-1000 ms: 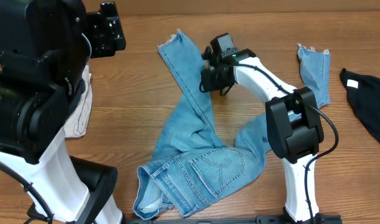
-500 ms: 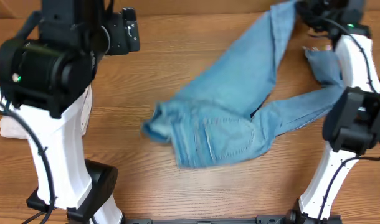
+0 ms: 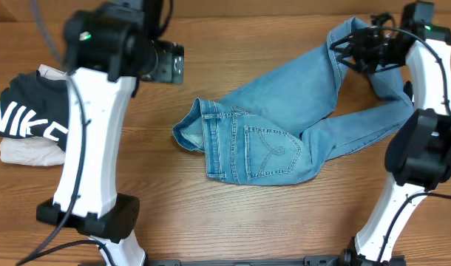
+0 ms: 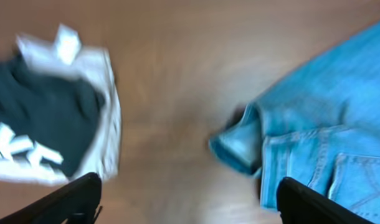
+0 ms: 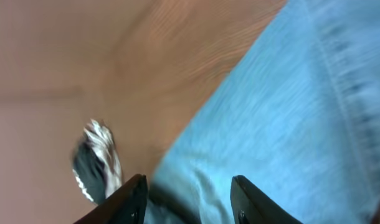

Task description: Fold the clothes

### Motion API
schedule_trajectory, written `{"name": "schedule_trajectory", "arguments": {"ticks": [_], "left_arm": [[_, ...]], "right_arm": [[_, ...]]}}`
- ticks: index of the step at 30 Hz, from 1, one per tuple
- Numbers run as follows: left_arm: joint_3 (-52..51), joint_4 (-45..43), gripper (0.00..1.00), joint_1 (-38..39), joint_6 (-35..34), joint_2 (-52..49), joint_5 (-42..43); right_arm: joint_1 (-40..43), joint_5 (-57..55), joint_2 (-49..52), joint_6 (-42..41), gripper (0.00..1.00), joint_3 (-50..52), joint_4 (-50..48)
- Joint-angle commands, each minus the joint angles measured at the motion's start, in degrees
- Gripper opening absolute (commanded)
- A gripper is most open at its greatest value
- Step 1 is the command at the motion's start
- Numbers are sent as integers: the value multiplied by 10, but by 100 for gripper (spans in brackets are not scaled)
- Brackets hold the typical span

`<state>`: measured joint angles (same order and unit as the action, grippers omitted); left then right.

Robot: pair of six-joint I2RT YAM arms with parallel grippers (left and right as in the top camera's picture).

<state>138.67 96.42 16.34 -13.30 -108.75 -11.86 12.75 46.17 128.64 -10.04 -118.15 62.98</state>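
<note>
Black NIKE top (image 3: pixel 24 118) lies on beige garment (image 3: pixel 18 153) at far left of counter (image 3: pixel 174 214). Left tool (image 4: pixel 189 186) hangs over bare wood, fingers wide apart, empty. Jeans (image 3: pixel 277 125) lie centre-right, waist toward left. One leg runs up under right tool (image 3: pixel 351 52), fingers partly apart over the denim.

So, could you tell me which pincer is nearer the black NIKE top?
Left. The left pincer hovers between NIKE top and jeans; the right pincer is beyond, over the jeans.
</note>
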Motion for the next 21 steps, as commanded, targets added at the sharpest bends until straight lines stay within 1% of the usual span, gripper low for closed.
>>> {"name": "schedule_trajectory", "arguments": {"ticks": [1,2,3,5,7,9,10,12,15,18,21], "left_arm": [[-121,4,91,-42,-118,1,31],[-162,3,91,-61,-139,1,61],[-194,-1,92,-74,-142,1,79],[-270,-19,93,-100,-142,1,106],[-345,-61,95,-113,-129,1,143],[-435,-139,97,-117,-104,1,194],[-497,-227,98,-115,-46,1,245],[-552,-316,96,-114,2,1,266],[-600,-400,96,-114,33,1,265],[-633,-460,86,-114,53,0,265],[-650,-517,68,-114,63,-5,265]], "right_arm": [[-35,-31,-80,87,47,-9,29],[-38,-32,-91,89,47,-9,36],[-42,-33,-101,89,47,-9,40],[-48,-33,-119,91,47,-9,52],[-54,-39,-132,101,47,-9,63],[-61,-48,-142,101,47,-9,75],[-64,-48,-143,101,47,-9,80],[-68,-48,-143,101,47,-9,90],[-70,-50,-143,101,47,-9,99],[-70,-55,-143,101,46,-9,109],[-70,-57,-143,101,42,-9,111]]}}
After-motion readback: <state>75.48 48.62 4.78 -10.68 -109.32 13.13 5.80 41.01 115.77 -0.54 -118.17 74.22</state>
